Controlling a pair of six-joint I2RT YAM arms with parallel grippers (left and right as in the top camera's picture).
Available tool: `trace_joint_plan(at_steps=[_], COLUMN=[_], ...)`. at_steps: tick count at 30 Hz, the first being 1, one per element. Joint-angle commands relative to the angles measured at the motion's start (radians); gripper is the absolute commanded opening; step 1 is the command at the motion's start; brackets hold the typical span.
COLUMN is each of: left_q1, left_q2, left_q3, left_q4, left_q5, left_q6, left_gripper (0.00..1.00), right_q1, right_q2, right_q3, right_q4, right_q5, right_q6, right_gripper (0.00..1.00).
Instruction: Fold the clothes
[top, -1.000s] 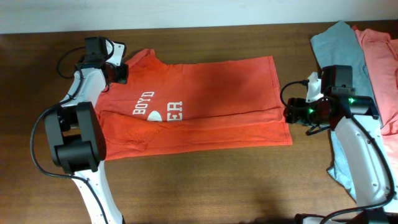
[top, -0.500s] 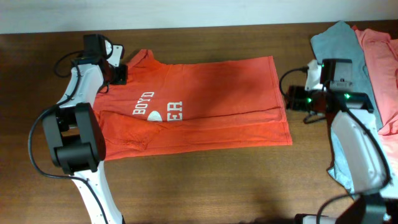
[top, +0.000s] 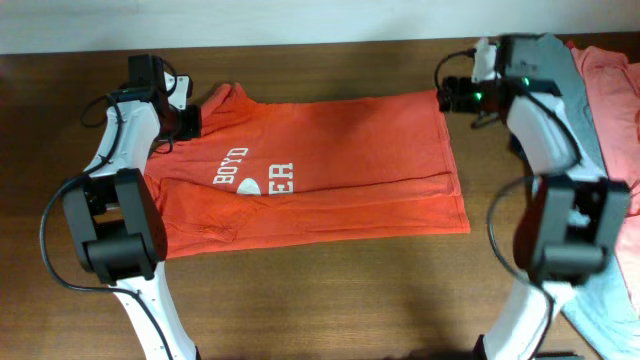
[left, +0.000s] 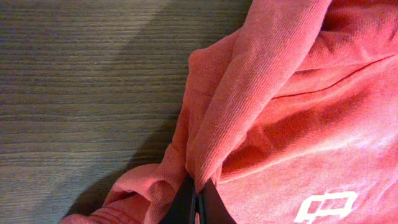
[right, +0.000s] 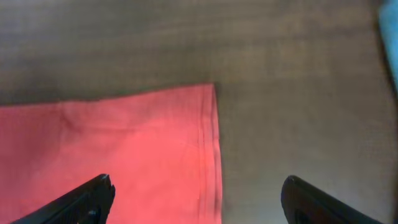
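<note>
Orange-red T-shirt (top: 320, 170) lies spread across the middle of the wooden table (top: 350, 290), partly folded. Its lower long edge is doubled up into a band, with the collar end toward 9 o'clock and the hem toward 3 o'clock.

At the table's 2 to 3 o'clock edge a grey T-shirt (top: 585, 110) lies loose, and a salmon-pink T-shirt (top: 615, 90) lies just beside it on the outer side.

The left gripper (top: 190, 118) sits at the 10 o'clock corner of the orange-red T-shirt. In the wrist view its fingertips (left: 198, 205) are pressed together, pinching a raised ridge of the cloth near the shoulder.

The right gripper (top: 445, 97) is at the shirt's 2 o'clock corner with its fingers (right: 93, 199) spread wide. They straddle the hem corner, holding nothing. They are well above the table, not touching it.

White lettering (top: 255, 172) reading "BOYD" and "ER" shows at about 9 o'clock of the shirt's centre. A small white logo (left: 326, 206) shows on the cloth just beside the left fingertips, toward 3 o'clock.
</note>
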Motion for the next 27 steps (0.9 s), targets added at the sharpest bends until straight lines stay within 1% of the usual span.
trace_joint_plan(at_steps=[1, 4, 7, 8, 10, 17, 27], left_q1=[0.004, 0.004, 0.004, 0.003, 0.003, 0.003, 0.003], left_q2=[-0.035, -0.035, -0.035, -0.035, -0.035, -0.035, -0.035], left_q3=[0.020, 0.020, 0.020, 0.020, 0.020, 0.020, 0.020], left_q4=[0.000, 0.001, 0.001, 0.001, 0.002, 0.001, 0.002], left_q5=[0.015, 0.015, 0.015, 0.015, 0.015, 0.015, 0.015], left_q6=[-0.013, -0.013, -0.013, -0.014, -0.016, -0.021, -0.021], left_gripper=[0.00, 0.00, 0.00, 0.00, 0.00, 0.01, 0.00], right_q1=[0.028, 0.034, 0.033, 0.033, 0.033, 0.034, 0.049], right_q2=[0.139, 0.223, 0.272, 0.282, 0.300, 0.331, 0.376], right_q3=[0.162, 0.239, 0.261, 0.261, 0.261, 0.261, 0.261], right_q4=[-0.043, -0.050, -0.034, -0.026, -0.007, 0.061, 0.106], right_q5=[-0.020, -0.032, -0.034, -0.034, -0.034, -0.034, -0.031], right_q6=[-0.021, -0.021, -0.021, -0.021, -0.023, -0.024, -0.024], right_gripper=[0.91, 0.89, 0.88, 0.86, 0.84, 0.84, 0.83])
